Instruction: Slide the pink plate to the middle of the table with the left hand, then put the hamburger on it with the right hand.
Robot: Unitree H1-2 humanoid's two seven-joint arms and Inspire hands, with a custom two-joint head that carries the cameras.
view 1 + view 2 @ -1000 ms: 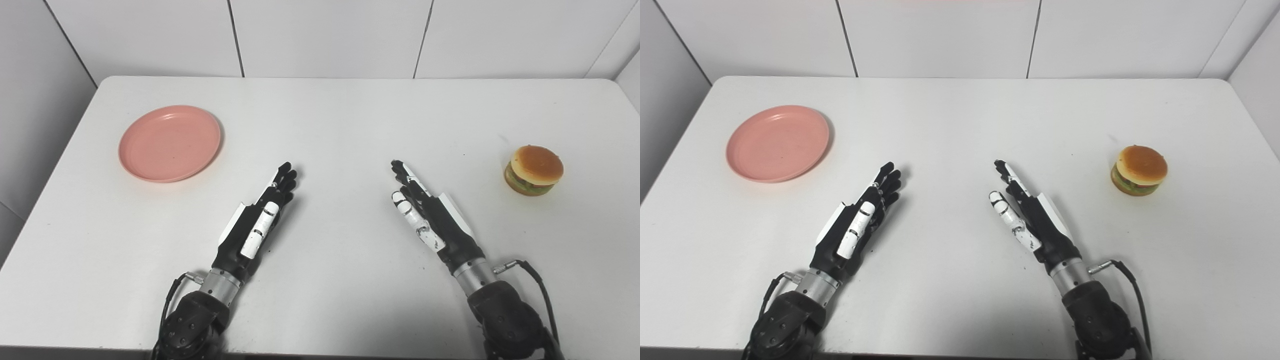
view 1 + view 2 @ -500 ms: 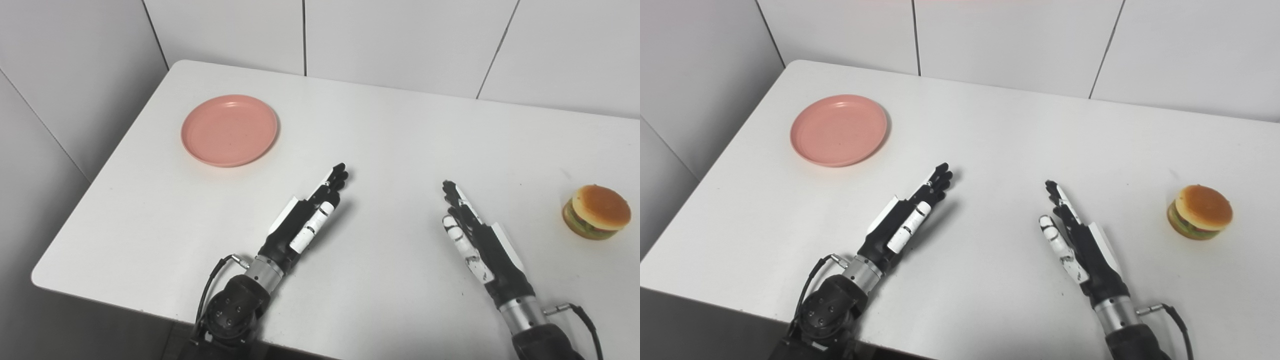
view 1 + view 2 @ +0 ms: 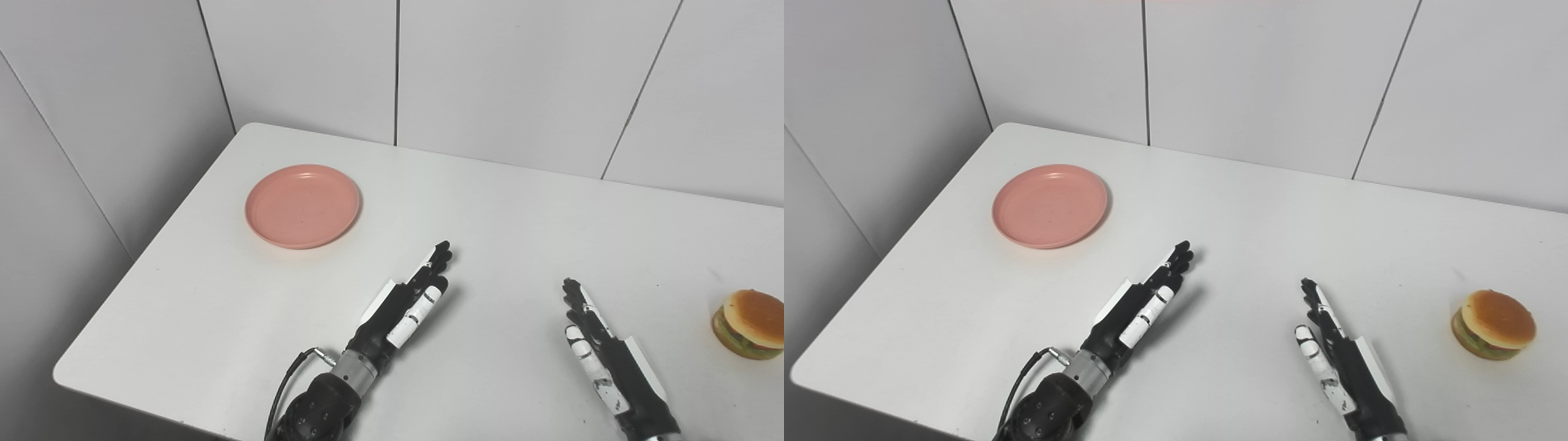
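Observation:
The pink plate (image 3: 302, 205) lies empty on the white table (image 3: 490, 202) near its far left corner. The hamburger (image 3: 749, 323) sits at the right side of the table. My left hand (image 3: 407, 300) lies flat near the middle front, fingers straight and pointing toward the far right, open and empty, well short of the plate. My right hand (image 3: 606, 361) lies stretched out to the left of the hamburger, open and empty, apart from it.
White tiled walls (image 3: 490, 79) stand behind the table and along its left side. The table's left edge (image 3: 153, 245) and front left corner (image 3: 61, 373) are in view. A cable (image 3: 288, 380) loops from my left wrist.
The camera has turned left and tilted up, so the whole scene has shifted right and down. Both hands, the plate and the hamburger stay where they were on the table.

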